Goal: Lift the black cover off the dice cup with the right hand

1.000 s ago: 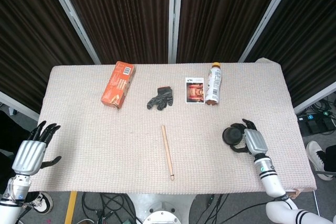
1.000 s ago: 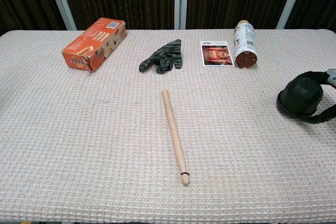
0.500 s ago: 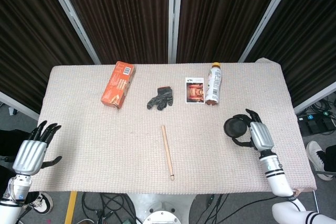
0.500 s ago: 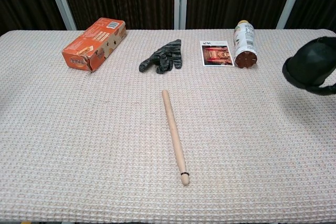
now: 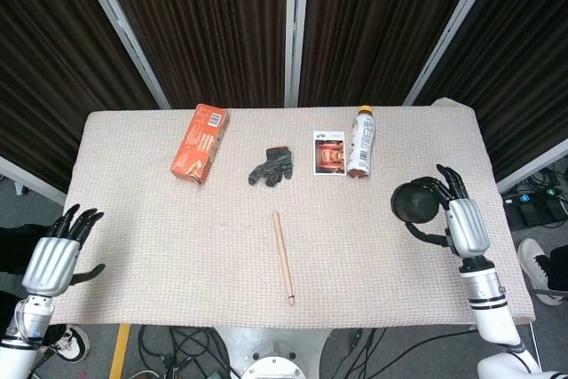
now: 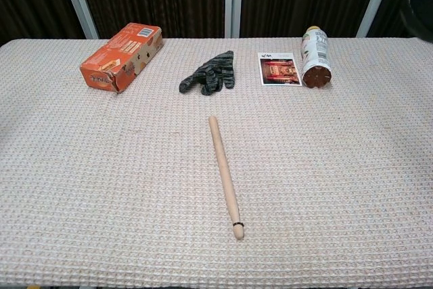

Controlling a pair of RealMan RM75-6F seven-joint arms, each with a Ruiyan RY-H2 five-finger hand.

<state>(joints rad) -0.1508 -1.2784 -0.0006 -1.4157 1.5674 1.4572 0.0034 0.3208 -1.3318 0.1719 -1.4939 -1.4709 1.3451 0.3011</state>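
In the head view my right hand (image 5: 460,219) grips the black cover (image 5: 414,204), a round dark dome, with its fingers curled around the cover's right side. The cover hangs above the right part of the table (image 5: 177,246), and the cloth beneath it lies bare. In the chest view only a dark shape shows at the top right edge, hard to tell from the curtain. My left hand (image 5: 55,255) hovers off the table's left front corner, its fingers apart and holding nothing.
An orange box (image 5: 200,142) lies at the back left, with a dark glove (image 5: 271,166), a picture card (image 5: 329,152) and a bottle (image 5: 360,141) on its side along the back. A wooden stick (image 5: 283,256) lies in the middle.
My right hand has risen with the black cover, up off the cloth and slightly to the right, almost leaving the chest view. The left hand has stayed still.
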